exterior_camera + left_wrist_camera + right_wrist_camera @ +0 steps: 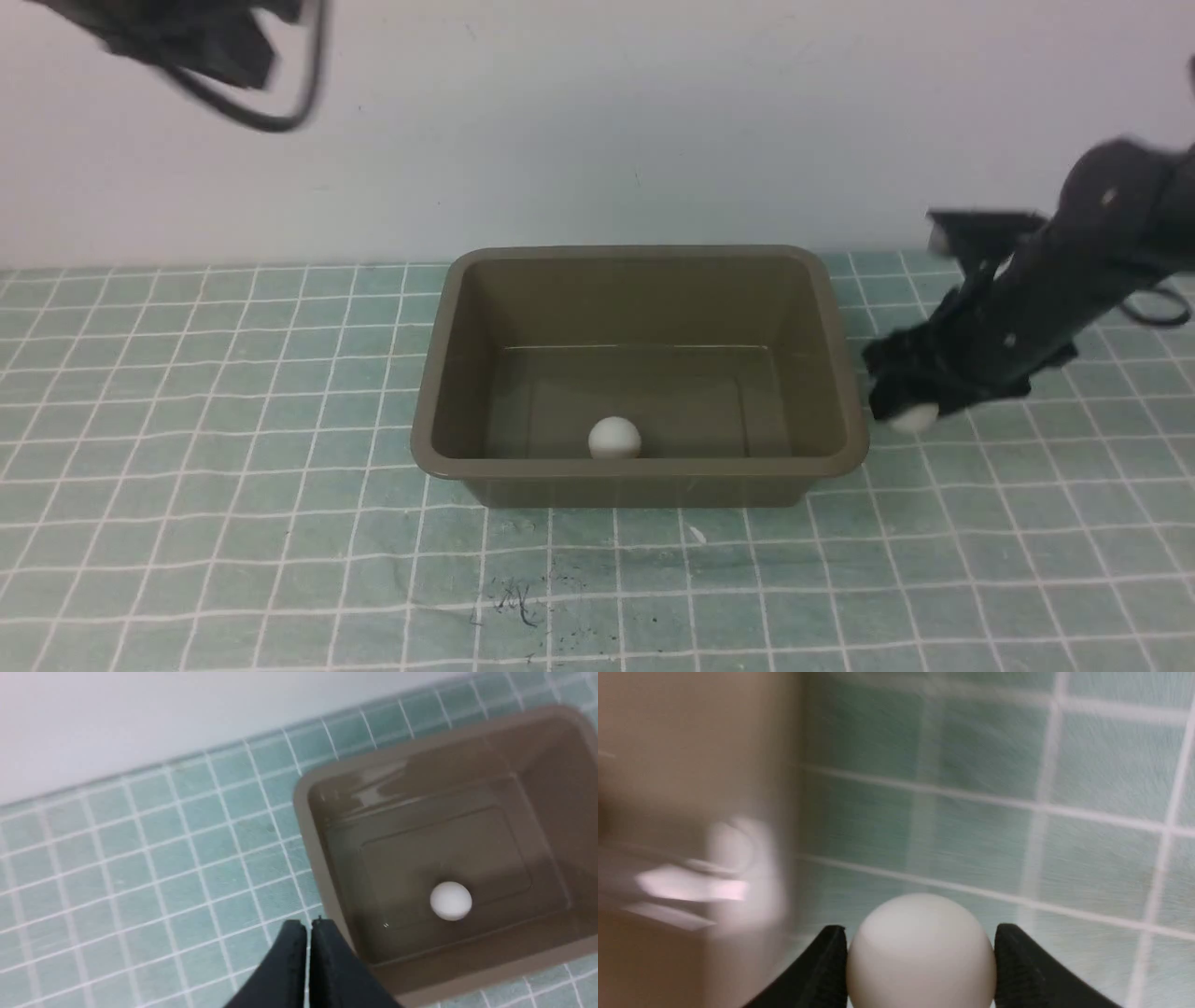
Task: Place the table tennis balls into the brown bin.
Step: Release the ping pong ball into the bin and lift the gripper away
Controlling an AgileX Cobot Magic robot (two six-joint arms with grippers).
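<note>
The brown bin (439,411) stands in the middle of the tiled mat, and one white table tennis ball (614,438) lies on its floor near the front wall. That ball (450,900) and the bin (317,854) also show in the left wrist view. My left gripper (308,926) is shut and empty, raised high at the far left. Just right of the bin's right rim, low over the mat, my right gripper (910,415) is shut on a second table tennis ball (920,952), its black fingers (1020,966) pressing both sides. The bin's outer wall (668,788) is blurred beside it.
A teal mat with a white grid (233,523) covers the table, with dark scribbles (513,602) near the front. A plain white wall (597,121) closes the back. A black cable (299,103) loops under the left arm at top left.
</note>
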